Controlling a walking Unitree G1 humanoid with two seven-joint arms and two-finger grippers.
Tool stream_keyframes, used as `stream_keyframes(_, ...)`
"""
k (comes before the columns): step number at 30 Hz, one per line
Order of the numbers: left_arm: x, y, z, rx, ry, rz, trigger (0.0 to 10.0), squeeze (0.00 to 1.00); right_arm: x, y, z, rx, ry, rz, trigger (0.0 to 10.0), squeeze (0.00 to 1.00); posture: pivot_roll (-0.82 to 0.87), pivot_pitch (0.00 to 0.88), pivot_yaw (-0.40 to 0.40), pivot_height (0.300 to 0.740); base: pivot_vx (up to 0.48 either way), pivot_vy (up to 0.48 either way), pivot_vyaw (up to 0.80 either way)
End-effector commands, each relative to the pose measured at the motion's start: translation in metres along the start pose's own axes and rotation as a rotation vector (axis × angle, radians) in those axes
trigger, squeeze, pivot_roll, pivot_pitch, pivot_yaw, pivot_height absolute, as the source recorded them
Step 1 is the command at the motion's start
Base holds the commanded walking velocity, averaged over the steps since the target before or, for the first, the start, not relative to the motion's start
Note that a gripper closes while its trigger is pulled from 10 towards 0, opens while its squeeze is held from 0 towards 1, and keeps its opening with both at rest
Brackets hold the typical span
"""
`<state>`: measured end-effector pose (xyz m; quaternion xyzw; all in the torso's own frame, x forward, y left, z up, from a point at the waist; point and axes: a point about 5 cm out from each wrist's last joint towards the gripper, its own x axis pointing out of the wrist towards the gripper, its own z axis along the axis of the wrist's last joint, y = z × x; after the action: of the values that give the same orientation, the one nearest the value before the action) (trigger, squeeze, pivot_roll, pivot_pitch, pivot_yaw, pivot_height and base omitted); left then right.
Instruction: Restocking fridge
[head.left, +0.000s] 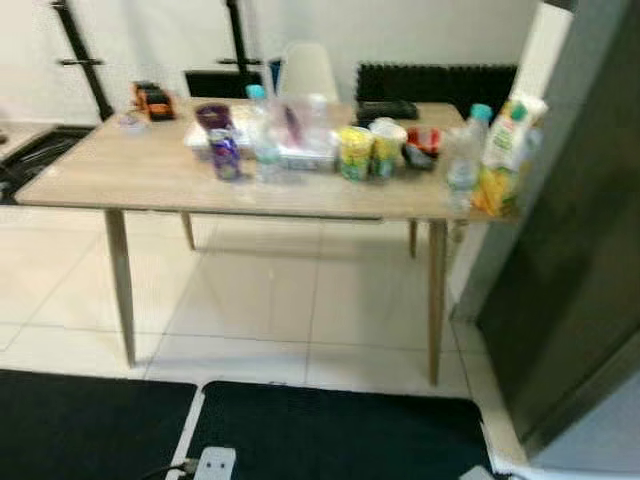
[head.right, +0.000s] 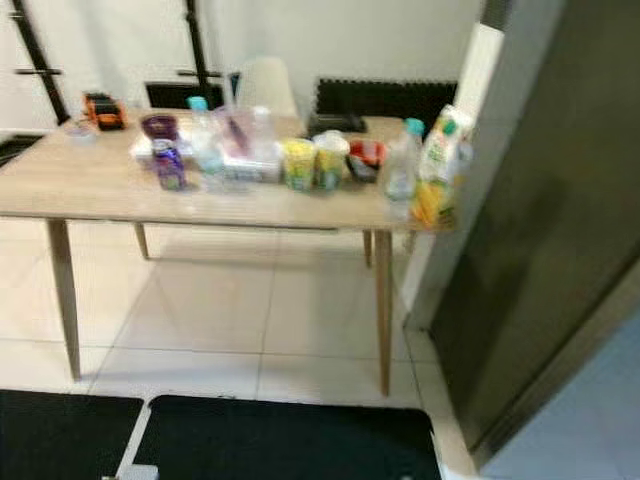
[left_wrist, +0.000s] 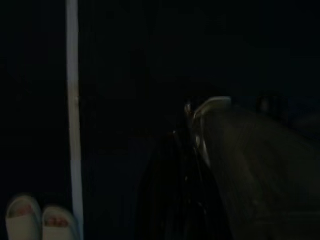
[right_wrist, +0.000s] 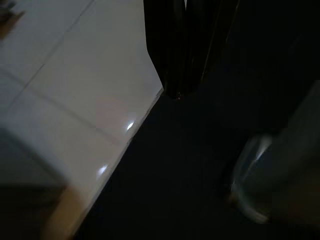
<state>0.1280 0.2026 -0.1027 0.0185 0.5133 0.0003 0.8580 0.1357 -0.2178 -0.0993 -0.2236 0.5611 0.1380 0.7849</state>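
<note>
Both grippers hang idle near the floor: the right gripper (right_wrist: 179, 92) points down with its two black fingers pressed together and nothing between them, its tips above the line where white tile meets a black mat. Whether the left gripper (left_wrist: 187, 150) is open or closed cannot be told, as its wrist view is almost wholly dark, showing little beyond a pale vertical strip and two light slippers (left_wrist: 37, 220) low in that frame.

Ahead stands a wooden table (head.left: 150, 180) on slim legs, loaded with groceries along its far and right sides. At the right front corner a green-and-orange juice carton (head.left: 505, 150) stands upright, touching or nearly touching a clear water bottle (head.left: 465, 150) with a teal cap. Toward the middle, two yellow cups (head.left: 368, 150) sit side by side, with a red-topped container (head.left: 424, 142) just to the right of them. A clear plastic tub (head.left: 295, 135) sits mid-table, a second teal-capped bottle (head.left: 262, 135) beside it and a purple can (head.left: 225, 155) near the front of that cluster; a purple bowl (head.left: 212, 115) lies just behind the can. An orange object (head.left: 152, 98) rests at the far left edge.

Beside the table's right end rises the dark fridge (head.right: 540, 220), its door shut. Black floor mats (head.left: 330, 430) lie on the white tile before the table. Both eye views are slightly blurred.
</note>
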Motion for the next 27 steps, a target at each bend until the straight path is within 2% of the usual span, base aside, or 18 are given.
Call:
stream_keyframes(1, -0.0016, 0.0, -0.0105, 0.007, 0.045, 0.0, 10.0, 0.0, -0.0001, 0.0042, -0.0065, 0.01, 0.019, 0.013, 10.0, 0.0, -0.06, 0.0, -0.022, 0.74, 0.281, 0.0, 0.0)
stream_keyframes(27, -0.0018, 0.0, -0.0115, 0.005, 0.049, 0.001, 10.0, 0.0, 0.0005, 0.0078, -0.0043, 0.024, 0.011, 0.023, 10.0, 0.0, -0.07, 0.0, -0.016, 0.74, 0.28, 0.0, 0.0)
